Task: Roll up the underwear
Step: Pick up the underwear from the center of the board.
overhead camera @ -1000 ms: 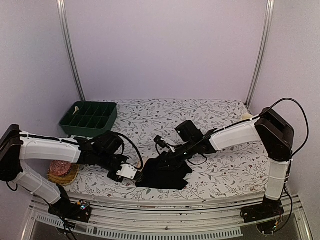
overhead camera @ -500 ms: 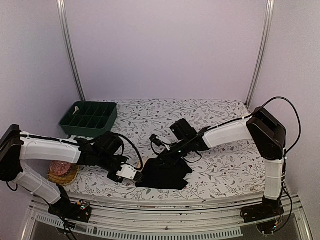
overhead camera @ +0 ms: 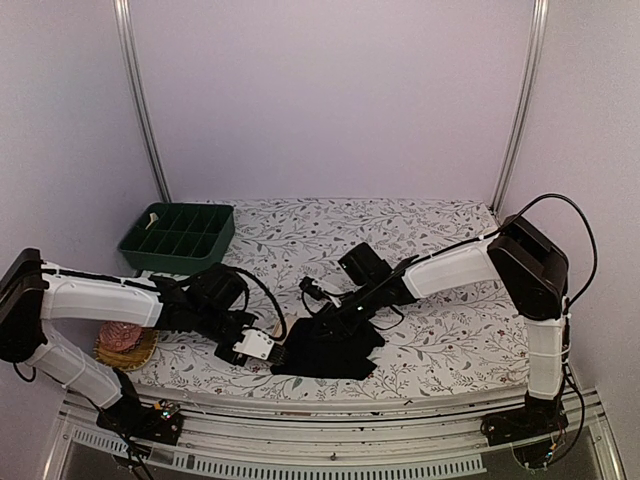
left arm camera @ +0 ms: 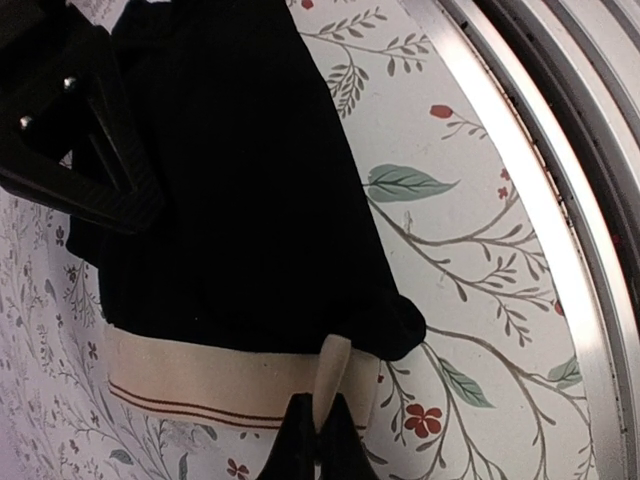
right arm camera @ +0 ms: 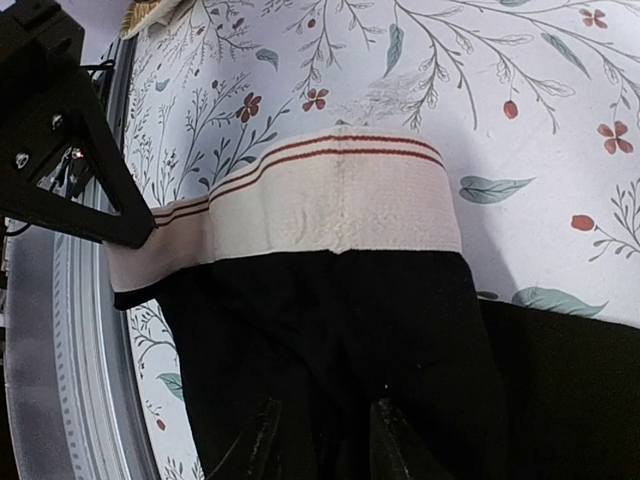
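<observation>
My right arm had slid leftward, the right claw (right arm camera: 322, 440) narrowing, half-open over the black underwear (overhead camera: 330, 350) at the front of the worktop (overhead camera: 440, 345); grip unclear. The left claw (left arm camera: 315, 455) pinched its cream waistband (left arm camera: 200, 385). Flattening, I judged; next, roll from the waistband.

Soft, even light fills the booth, seemingly from overhead, and shadows are faint. The black underwear (overhead camera: 330, 348) reads as a near-featureless dark mass, its folds barely discernible. Both wrist views bend lines toward their edges, and the metal rail (left arm camera: 560, 150) shows mild glare.
</observation>
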You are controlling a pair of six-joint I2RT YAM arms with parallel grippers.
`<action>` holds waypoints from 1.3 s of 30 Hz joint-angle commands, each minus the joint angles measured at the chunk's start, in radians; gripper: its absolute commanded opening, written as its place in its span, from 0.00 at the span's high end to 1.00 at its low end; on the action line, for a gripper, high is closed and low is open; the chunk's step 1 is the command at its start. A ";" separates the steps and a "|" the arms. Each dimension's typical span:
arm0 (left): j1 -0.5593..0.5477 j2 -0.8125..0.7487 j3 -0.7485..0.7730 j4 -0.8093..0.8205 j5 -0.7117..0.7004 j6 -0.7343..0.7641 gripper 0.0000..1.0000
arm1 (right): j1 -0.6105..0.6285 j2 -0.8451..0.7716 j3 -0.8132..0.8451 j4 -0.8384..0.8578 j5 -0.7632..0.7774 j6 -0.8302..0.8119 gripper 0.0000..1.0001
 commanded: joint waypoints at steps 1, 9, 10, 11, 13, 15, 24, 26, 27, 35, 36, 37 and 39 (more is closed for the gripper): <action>-0.010 0.026 0.007 0.013 0.014 -0.015 1.00 | 0.012 -0.017 -0.001 -0.009 0.003 -0.015 0.74; -0.011 0.049 0.013 0.012 0.006 -0.020 1.00 | 0.018 -0.059 -0.032 0.005 0.031 -0.052 0.75; -0.009 0.049 0.014 0.013 0.005 -0.022 1.00 | 0.019 -0.067 -0.038 0.011 0.034 -0.054 0.74; -0.009 0.048 0.015 0.012 0.005 -0.022 1.00 | 0.021 -0.076 -0.046 0.018 0.031 -0.056 0.73; -0.009 0.049 0.017 0.013 0.007 -0.023 1.00 | 0.021 -0.093 -0.047 0.034 0.016 -0.055 0.72; -0.010 0.053 0.019 0.012 0.006 -0.024 1.00 | 0.022 -0.107 -0.072 0.042 0.000 -0.051 0.72; -0.010 0.057 0.022 0.013 0.005 -0.028 1.00 | 0.024 -0.110 -0.084 0.016 0.010 -0.030 0.66; -0.010 0.057 0.021 0.014 0.005 -0.027 1.00 | 0.024 -0.102 -0.089 0.014 0.007 0.007 0.65; -0.010 0.058 0.021 0.014 0.005 -0.028 1.00 | 0.024 -0.097 -0.088 0.012 0.005 0.014 0.65; -0.010 0.055 0.017 0.014 0.007 -0.029 1.00 | 0.024 -0.075 -0.083 0.000 0.046 0.021 0.65; -0.009 0.056 0.018 0.014 0.007 -0.030 1.00 | 0.024 -0.072 -0.079 -0.003 0.053 0.021 0.65; -0.009 0.057 0.019 0.014 0.007 -0.030 1.00 | 0.024 -0.067 -0.072 -0.011 0.064 0.019 0.65; -0.009 0.056 0.019 0.014 0.007 -0.030 1.00 | 0.025 -0.049 -0.063 -0.031 0.076 0.012 0.65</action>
